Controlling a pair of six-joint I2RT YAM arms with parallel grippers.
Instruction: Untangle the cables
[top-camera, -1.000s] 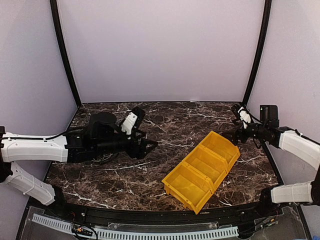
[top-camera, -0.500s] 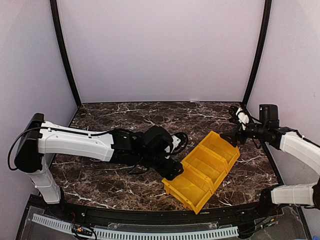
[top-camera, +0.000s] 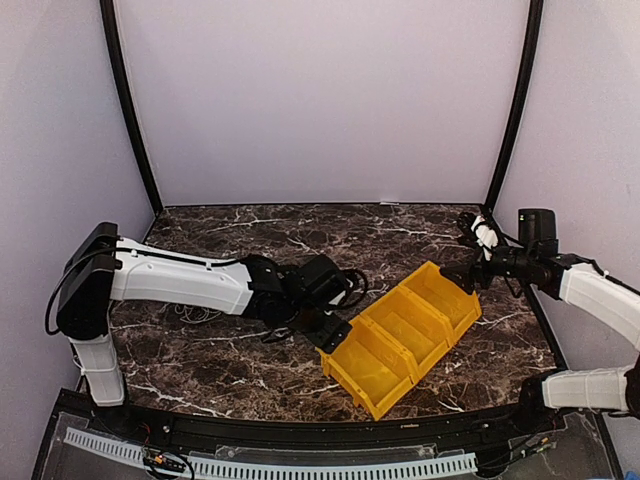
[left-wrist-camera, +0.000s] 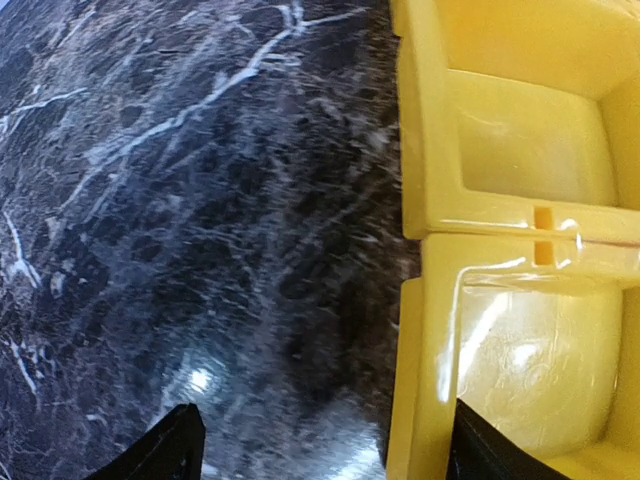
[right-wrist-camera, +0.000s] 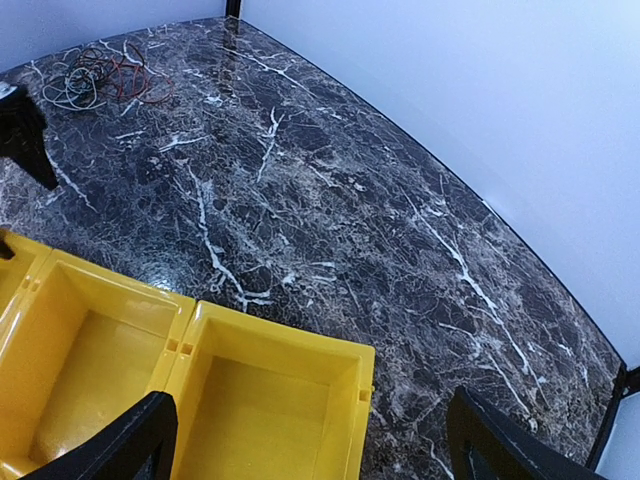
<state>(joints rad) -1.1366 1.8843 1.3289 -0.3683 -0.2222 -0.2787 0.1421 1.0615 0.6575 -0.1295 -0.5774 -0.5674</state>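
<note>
The right wrist view plainly shows the tangled thin red, white-grey and black cables (right-wrist-camera: 100, 75) on the dark marble tabletop (right-wrist-camera: 330, 200), well apart from the yellow plastic three-compartment bin (right-wrist-camera: 280, 330). Overhead, the left arm hides most of them. The left gripper (left-wrist-camera: 325, 445) straddles the bin's wall, jaws spread and empty. The right gripper (right-wrist-camera: 310, 445) is likewise spread over a compartment.

left arm (top-camera: 180, 283) swung rightward, now reaching the yellow bin (top-camera: 360, 385)'s left end; bin shifted slightly

Two arms, the left arm (top-camera: 170, 282) and the right arm (top-camera: 592, 288); three joined yellow bins (top-camera: 400, 335); one tangle of cables (right-wrist-camera: 100, 78); one bench (top-camera: 220, 350).
</note>
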